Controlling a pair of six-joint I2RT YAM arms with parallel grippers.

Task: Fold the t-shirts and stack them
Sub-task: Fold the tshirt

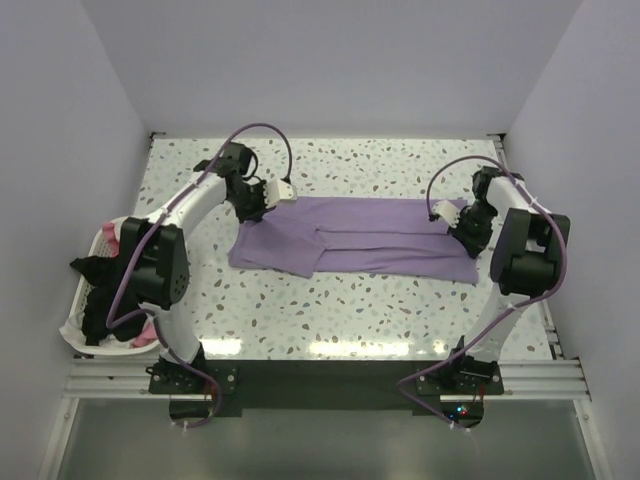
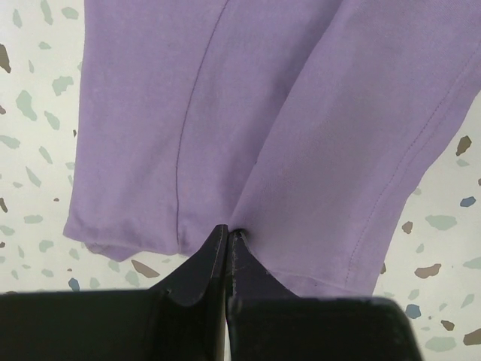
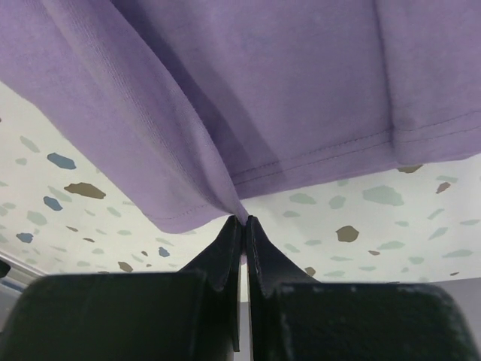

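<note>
The lilac-purple t-shirt (image 1: 360,235) lies folded into a long band across the middle of the table. My left gripper (image 1: 258,200) is shut on its far left corner, and the left wrist view shows the cloth (image 2: 285,120) pinched at the fingertips (image 2: 218,244). My right gripper (image 1: 462,225) is shut on the shirt's right end, and the right wrist view shows the hem (image 3: 225,98) pinched and lifted a little off the table. Black, pink and white shirts (image 1: 110,290) lie in the basket at the left.
A white plastic laundry basket (image 1: 72,335) hangs at the table's left edge beside the left arm. The speckled tabletop (image 1: 360,310) shows in front of and behind the shirt. White walls enclose the far side and both flanks.
</note>
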